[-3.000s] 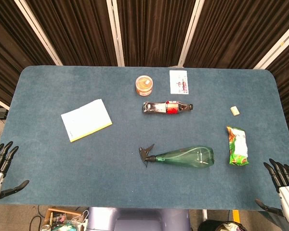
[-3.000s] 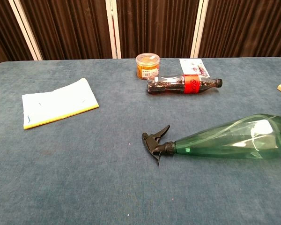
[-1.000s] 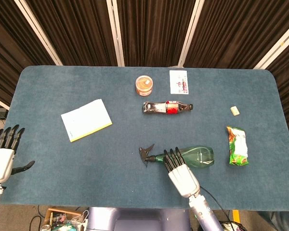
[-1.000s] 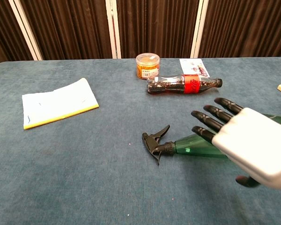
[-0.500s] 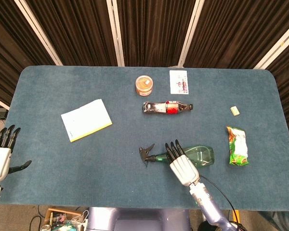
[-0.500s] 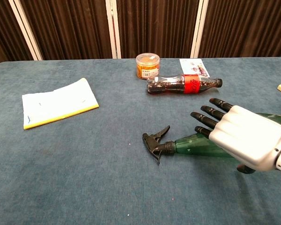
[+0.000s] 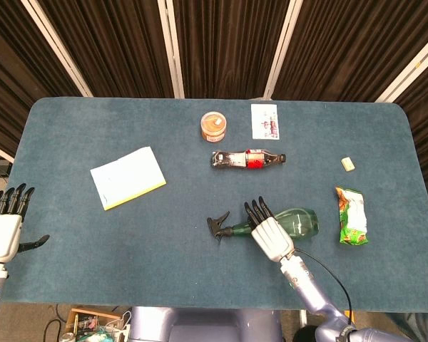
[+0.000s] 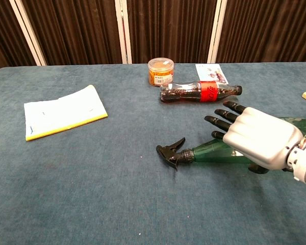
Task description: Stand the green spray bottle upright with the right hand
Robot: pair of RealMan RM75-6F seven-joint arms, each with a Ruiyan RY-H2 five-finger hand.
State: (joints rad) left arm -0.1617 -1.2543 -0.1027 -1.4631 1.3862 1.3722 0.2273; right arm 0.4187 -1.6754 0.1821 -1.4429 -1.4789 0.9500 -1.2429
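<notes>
Blue felt surface (image 7: 78,128), backed by dark curtains with pale vertical strips. Lying on its side toward the near middle — green spray bottle (image 7: 299,223), black trigger head pointing left, wide base pointing right. Draped over the bottle's neck and shoulder from the near side: right hand (image 7: 269,231), white back up, dark fingers (image 8: 220,122) stretched out and slightly apart across the green plastic, reaching toward the far edge. Whether the thumb underneath is closed against the bottle — cannot tell; chest view shows only a dark tip below the palm, next to the bottle's near side. Bottle not lifted, still flat on the felt.

Beyond the bottle, a cola bottle (image 7: 247,159) with a red label, also on its side, cap to the right. Just past that, a small round jar (image 7: 213,126) with an orange lid, and beside it to the right a printed card (image 7: 264,120). Well to the left, a white notepad (image 7: 128,177) with a yellow edge. At the right, a green snack packet (image 7: 352,216) near the bottle's base, and farther back a small pale eraser-like block (image 7: 349,164).

At the near left corner, off the felt's edge: left hand (image 7: 3,228), fingers upright and spread, thumb out to the side, holding nothing.
</notes>
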